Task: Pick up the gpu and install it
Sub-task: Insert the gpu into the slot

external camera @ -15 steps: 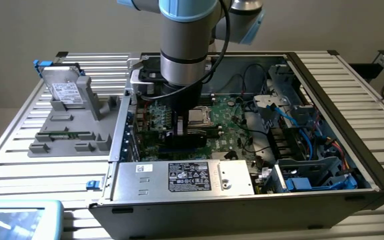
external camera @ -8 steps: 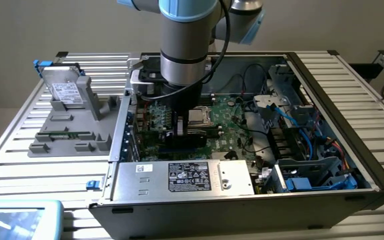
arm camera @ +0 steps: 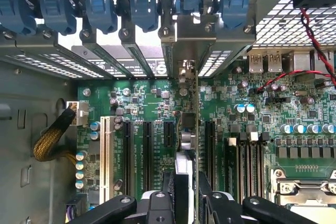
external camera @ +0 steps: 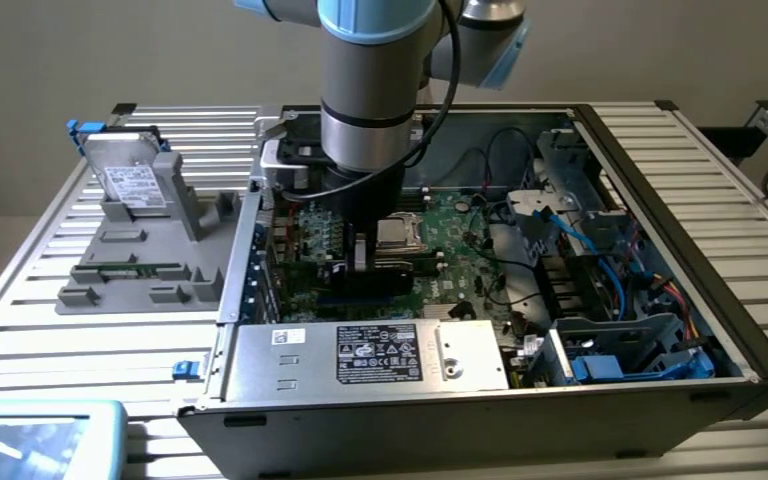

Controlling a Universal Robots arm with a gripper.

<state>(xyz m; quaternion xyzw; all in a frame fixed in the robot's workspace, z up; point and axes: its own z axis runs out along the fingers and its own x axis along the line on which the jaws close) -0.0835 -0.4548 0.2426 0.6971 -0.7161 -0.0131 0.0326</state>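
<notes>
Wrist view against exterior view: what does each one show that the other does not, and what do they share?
Wrist view adds: the row of blue slot latches, a white expansion slot and a yellow-sleeved cable.
Exterior view adds: the hard drive propped on the grey tray beside the case, the labelled power supply and the arm.
Shared: the green motherboard, and the gripper shut on the gpu, held edge-on over the slots.

hard drive [external camera: 131,183] standing in grey holder [external camera: 137,285] | power supply [external camera: 277,365] in case [external camera: 491,435] | motherboard [arm camera: 142,103]
</notes>
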